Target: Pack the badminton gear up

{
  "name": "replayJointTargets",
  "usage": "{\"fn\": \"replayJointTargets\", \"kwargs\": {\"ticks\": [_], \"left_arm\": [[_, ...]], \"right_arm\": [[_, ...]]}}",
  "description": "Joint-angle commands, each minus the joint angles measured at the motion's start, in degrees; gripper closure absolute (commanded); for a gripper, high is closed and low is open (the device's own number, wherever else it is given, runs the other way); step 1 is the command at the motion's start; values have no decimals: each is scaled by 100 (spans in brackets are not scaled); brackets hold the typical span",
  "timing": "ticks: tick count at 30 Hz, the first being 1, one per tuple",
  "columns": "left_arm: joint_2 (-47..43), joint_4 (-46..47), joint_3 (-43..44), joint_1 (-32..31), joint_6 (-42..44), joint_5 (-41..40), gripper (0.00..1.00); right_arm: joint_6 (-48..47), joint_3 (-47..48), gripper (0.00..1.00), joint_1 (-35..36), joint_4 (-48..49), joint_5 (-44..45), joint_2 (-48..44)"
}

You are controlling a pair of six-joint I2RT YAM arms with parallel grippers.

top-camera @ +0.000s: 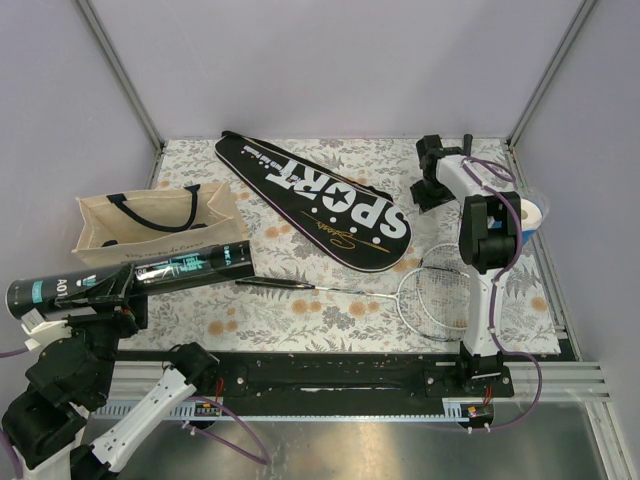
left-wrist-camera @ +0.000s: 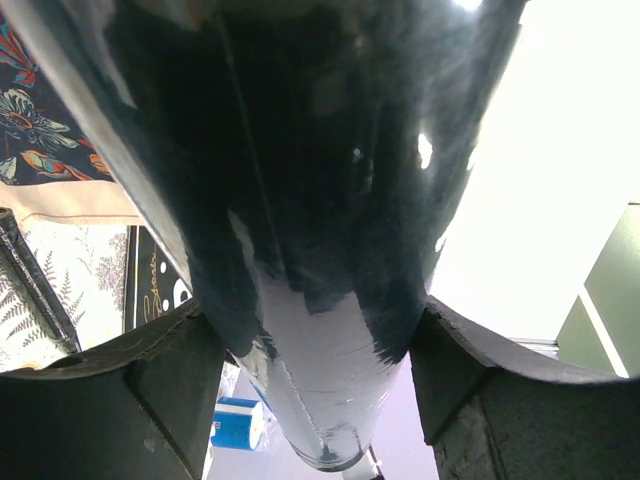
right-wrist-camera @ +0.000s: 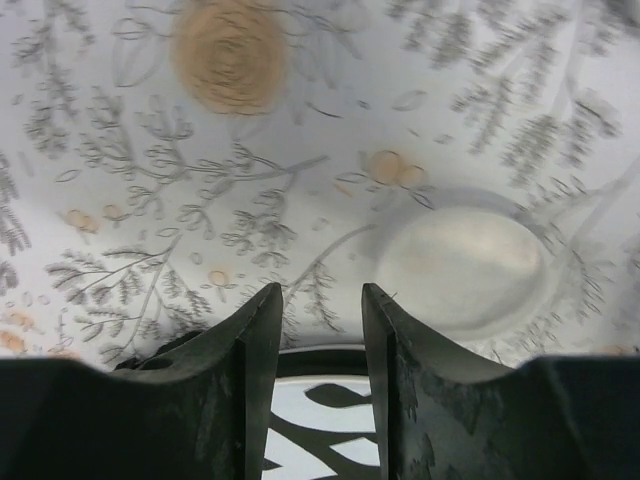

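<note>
My left gripper (top-camera: 108, 288) is shut on the long black tube with teal print (top-camera: 150, 270) and holds it across the table's left edge, just in front of the tote bag. In the left wrist view the tube (left-wrist-camera: 300, 200) fills the gap of that gripper (left-wrist-camera: 310, 310). The black "SPORT" cover (top-camera: 315, 200) lies diagonally at the back centre. The silver racket (top-camera: 435, 290) lies in front of it, handle to the left. My right gripper (top-camera: 432, 168) is open and empty above the cloth at the back right, beside the cover's edge (right-wrist-camera: 320, 420). No shuttlecock shows clearly.
The beige tote bag (top-camera: 155, 225) stands open at the left. A blue and white roll (top-camera: 530, 215) sits at the right edge and also shows in the left wrist view (left-wrist-camera: 238, 423). A blurred pale oval (right-wrist-camera: 460, 265) lies on the floral cloth (top-camera: 300, 310).
</note>
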Motion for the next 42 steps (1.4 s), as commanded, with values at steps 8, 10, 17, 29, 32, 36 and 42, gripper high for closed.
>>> {"fn": "replayJointTargets", "kwargs": {"ticks": [8, 10, 17, 29, 32, 36, 42], "left_arm": [[116, 267, 417, -12, 233, -451, 78], [143, 267, 400, -21, 242, -451, 78], [257, 267, 364, -21, 233, -390, 78], [389, 267, 312, -12, 312, -372, 78], [406, 267, 277, -12, 338, -416, 78], [477, 267, 215, -12, 312, -477, 78], [573, 380, 92, -21, 303, -530, 78]], "right_arm": [[-5986, 508, 52, -364, 1640, -2160, -373], [-6900, 615, 53, -373, 1314, -2045, -425], [-9750, -483, 58, -381, 1391, -2512, -1198], [-11378, 8, 53, -443, 548, -2563, -400], [-11475, 219, 52, -443, 390, -2669, -145], [-11632, 465, 51, -443, 144, -2589, 136], [-11950, 334, 52, -443, 38, -2731, 242]]}}
